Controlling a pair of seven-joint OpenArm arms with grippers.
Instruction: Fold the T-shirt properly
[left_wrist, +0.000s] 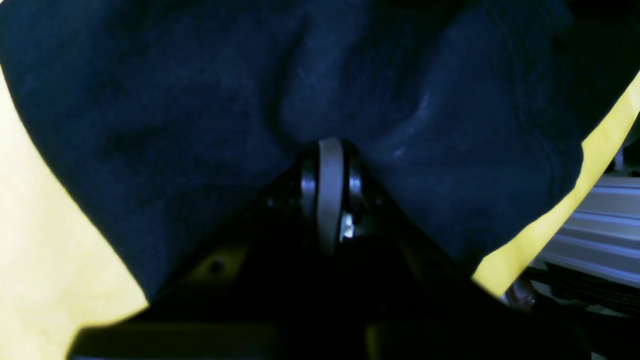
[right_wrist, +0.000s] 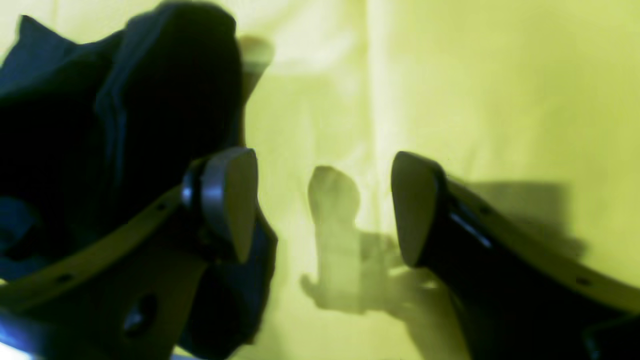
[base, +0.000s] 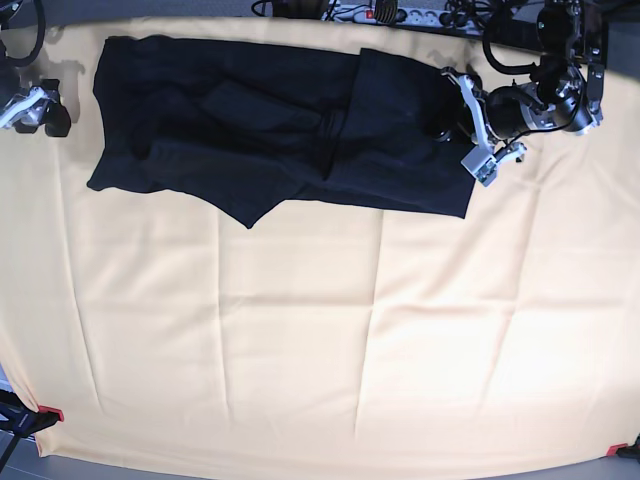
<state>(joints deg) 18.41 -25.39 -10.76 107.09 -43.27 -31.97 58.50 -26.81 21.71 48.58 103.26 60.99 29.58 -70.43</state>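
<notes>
Two grippers differ: my left gripper (left_wrist: 330, 150) pinches the T-shirt (base: 280, 130), lying rumpled along the yellow cloth's (base: 320, 350) far edge, my right gripper (right_wrist: 320, 205) gapes empty, and I'd grab this limp fabric at its hems.

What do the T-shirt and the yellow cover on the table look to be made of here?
T-shirt: soft matte knit, probably cotton; it bunches into rounded folds where the left gripper pinches it, and a stitched hem shows. Yellow cover: thin woven cloth, matte; straight fold creases and slight wrinkles run across it. Exact fibres cannot be told.
</notes>
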